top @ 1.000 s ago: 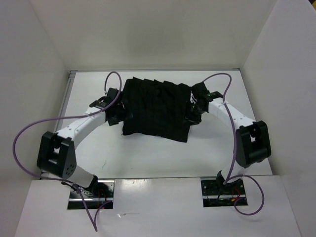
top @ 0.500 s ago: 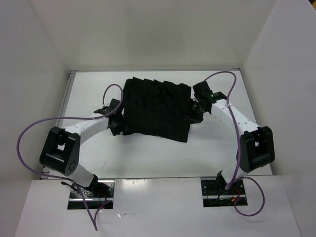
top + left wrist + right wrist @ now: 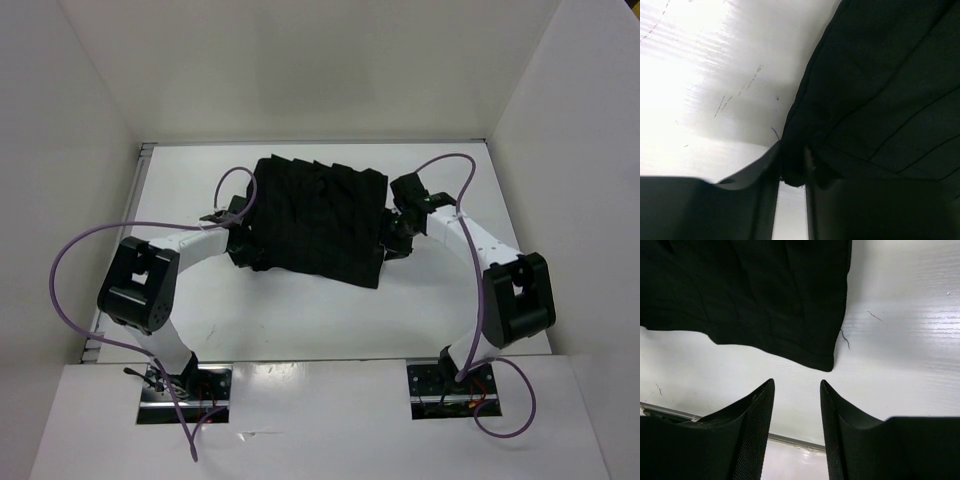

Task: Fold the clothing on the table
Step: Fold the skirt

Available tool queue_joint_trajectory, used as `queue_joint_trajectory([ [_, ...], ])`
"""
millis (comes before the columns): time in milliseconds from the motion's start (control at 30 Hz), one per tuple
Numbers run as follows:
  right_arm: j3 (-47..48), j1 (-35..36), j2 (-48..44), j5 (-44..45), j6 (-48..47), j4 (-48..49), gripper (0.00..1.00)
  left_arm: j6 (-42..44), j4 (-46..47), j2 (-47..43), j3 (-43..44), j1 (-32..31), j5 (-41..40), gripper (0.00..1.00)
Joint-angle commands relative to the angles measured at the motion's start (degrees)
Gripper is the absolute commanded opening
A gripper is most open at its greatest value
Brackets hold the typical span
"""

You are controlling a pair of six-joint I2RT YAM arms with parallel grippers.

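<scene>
The clothing [image 3: 318, 220] is spread on the table [image 3: 300, 320], its edge pinched in the left gripper [image 3: 792, 162]. The right gripper [image 3: 797, 383] is held apart, with a corner just ahead, which should be straddled before lifting.

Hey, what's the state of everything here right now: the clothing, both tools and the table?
clothing: lying spread on the table, creased, left edge pinched.
left tool: shut on the clothing's left edge.
right tool: open, empty, just short of the clothing's corner.
table: glossy white, carrying the clothing.
</scene>
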Motion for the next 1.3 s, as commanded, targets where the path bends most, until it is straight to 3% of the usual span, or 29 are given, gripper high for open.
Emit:
queue_joint_trajectory([
  [0,-1.1,-1.2,2.3,-0.1,0.6,2.5,0.47,2.0,0.1,2.7,-0.9,0.3,0.5,0.24],
  [33,-1.7,-1.2,2.8,-0.1,0.6,2.5,0.47,2.0,0.1,2.7,-0.9,0.3,1.3,0.19],
  [67,-1.7,-1.8,3.4,-0.1,1.2,3.0,0.47,2.0,0.1,2.7,-0.9,0.3,1.8,0.05],
  [100,-1.7,-1.8,3.9,-0.1,1.2,3.1,0.47,2.0,0.1,2.7,-0.9,0.3,2.3,0.0],
  [700,-9.1,-2.9,14.7,-3.4,2.3,8.8,0.49,3.2,-1.0,-1.0,-1.4,0.3,6.3,0.0],
  [767,-9.8,-2.9,16.4,-3.9,2.3,10.4,0.45,3.2,-0.5,-1.0,-1.4,0.3,6.3,0.0],
  [833,-9.3,-2.3,17.1,-3.9,2.3,11.7,0.24,3.2,0.2,-1.0,-1.4,0.3,7.0,0.0],
  [900,-6.1,-2.3,16.2,-2.9,3.0,12.2,0.0,3.8,1.9,0.1,0.6,0.3,9.3,0.0],
  [1000,1.8,-2.3,11.4,0.1,3.0,9.4,0.0,7.3,0.3,2.0,6.6,0.3,13.0,0.0],
  [1033,4.7,-2.3,10.0,1.5,2.0,8.0,0.0,8.3,-0.2,2.0,12.6,0.3,13.9,0.0],
  [1267,42.3,-3.5,1.2,8.3,-5.6,-3.3,0.0,17.7,-7.7,-2.6,42.7,3.0,19.1,0.0],
])
